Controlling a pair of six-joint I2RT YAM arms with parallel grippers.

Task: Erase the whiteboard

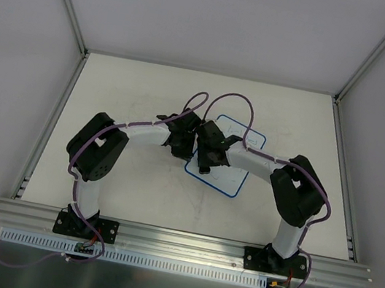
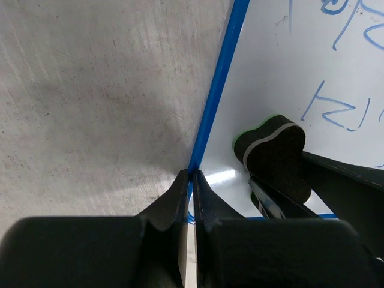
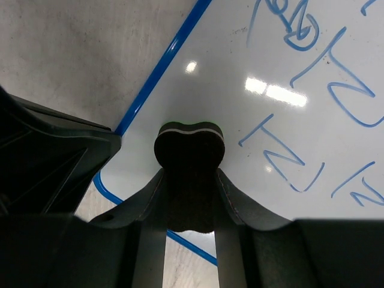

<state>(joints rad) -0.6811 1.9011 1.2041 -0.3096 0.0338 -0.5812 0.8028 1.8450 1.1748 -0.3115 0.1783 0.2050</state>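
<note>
The whiteboard (image 1: 233, 154) lies flat mid-table, white with a thin blue rim, blue handwriting on its face (image 3: 324, 90). My left gripper (image 2: 193, 175) is shut on the board's blue left rim (image 2: 216, 90) near the near corner. My right gripper (image 3: 189, 174) is shut on the eraser (image 3: 189, 162), a black felt block with a pale stripe, held against the board near its near-left corner. The eraser also shows in the left wrist view (image 2: 277, 157). In the top view both grippers (image 1: 179, 138) (image 1: 207, 154) meet over the board's left edge.
The pale table (image 1: 142, 91) is walled by white panels with metal posts. An aluminium rail (image 1: 176, 241) runs along the near edge. Purple cables loop above both wrists.
</note>
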